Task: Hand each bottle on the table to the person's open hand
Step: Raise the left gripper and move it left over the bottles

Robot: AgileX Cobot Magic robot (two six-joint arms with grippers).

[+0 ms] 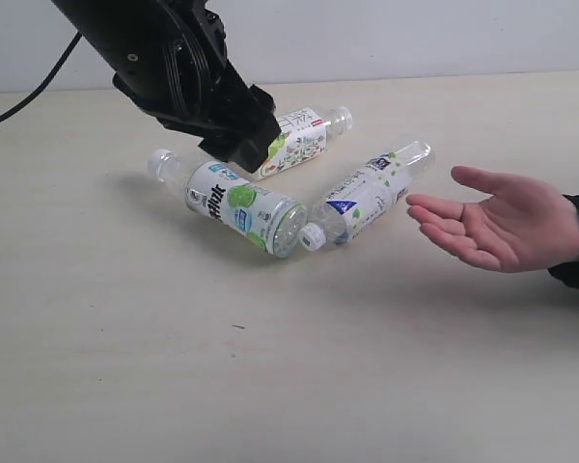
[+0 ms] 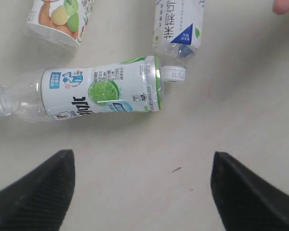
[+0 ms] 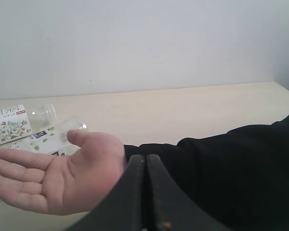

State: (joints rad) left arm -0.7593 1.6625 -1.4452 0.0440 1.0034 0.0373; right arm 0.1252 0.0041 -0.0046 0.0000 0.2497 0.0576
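Nearest the exterior camera the desk [image 1: 270,386] is bare. Beyond that stretch, the lime-label bottle [image 1: 236,204] lies on its side with its white cap pointing away from the person. The blue-label bottle [image 1: 367,193] also lies flat, and its white cap sits just beside the lime-label bottle's base, perhaps touching it. The left gripper [image 2: 142,156] hovers above the lime-label bottle with its fingers spread wide and nothing between them. To the right, the person's open hand [image 1: 492,222] waits palm up and empty, near the blue-label bottle's far end. Farther back, partly hidden by the arm, lies the plant-label bottle [image 1: 304,140]. The right gripper [image 3: 145,159] is clenched on nothing, in front of the person's wrist. All three bottles in view lie on the desk and none is grasped or in the hand, so every visible handover is judged undone, and a grasp of the lime-label bottle seems the likely next step.
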